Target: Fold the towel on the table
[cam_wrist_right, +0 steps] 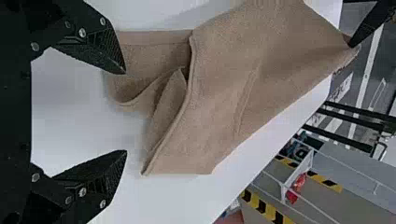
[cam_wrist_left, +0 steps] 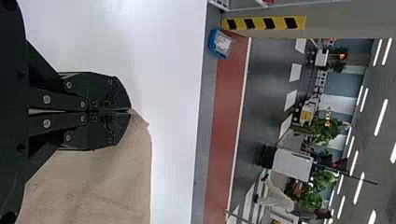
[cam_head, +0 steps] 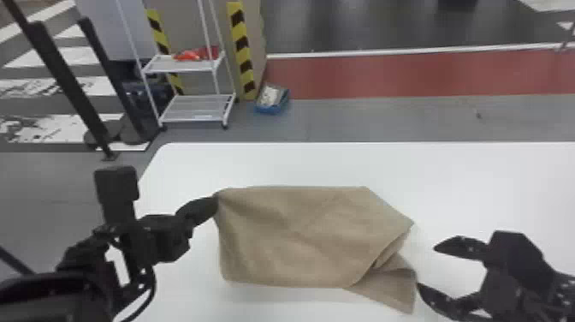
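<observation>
We count one towel (cam_head: 295, 235), one white table (cam_head: 299, 165) and two grippers. The towel lies on the table, plain tan, its left end lifted at the far corner, where we see the left gripper (cam_head: 216, 200) pinching it tight. Its right end slants to a blunt point, and a looser, creased flap juts out beneath, toward the near right. Beside that flap, the right gripper (cam_head: 426, 266) holds nothing, fingers spread wide. We can't make out how many layers lie underneath, and the table's near edge is cut off.
</observation>
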